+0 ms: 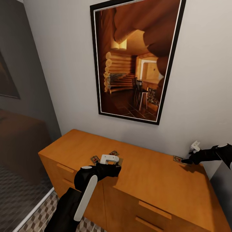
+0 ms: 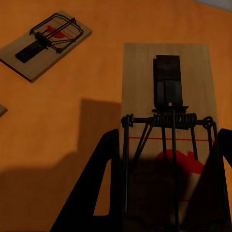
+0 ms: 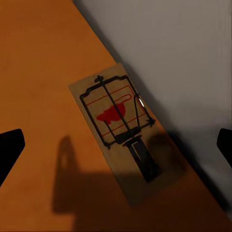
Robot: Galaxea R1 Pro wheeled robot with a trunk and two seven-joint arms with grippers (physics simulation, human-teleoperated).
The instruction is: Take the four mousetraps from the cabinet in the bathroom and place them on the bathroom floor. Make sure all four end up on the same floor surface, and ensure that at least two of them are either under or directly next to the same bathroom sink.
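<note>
- A large framed picture (image 1: 133, 59) of a log-cabin room hangs on the pale grey wall (image 1: 61, 64), its black frame edged inside with white.
- Left of the picture, a darker grey wall (image 1: 19, 58) carries part of another dark frame (image 1: 6, 77).
- Below and left of the picture, floor tiles (image 1: 35, 214) show a brown, beige and white cube pattern.
- A white strip (image 1: 33, 209) borders those tiles, with grey patterned flooring (image 1: 16, 190) beyond.
</note>
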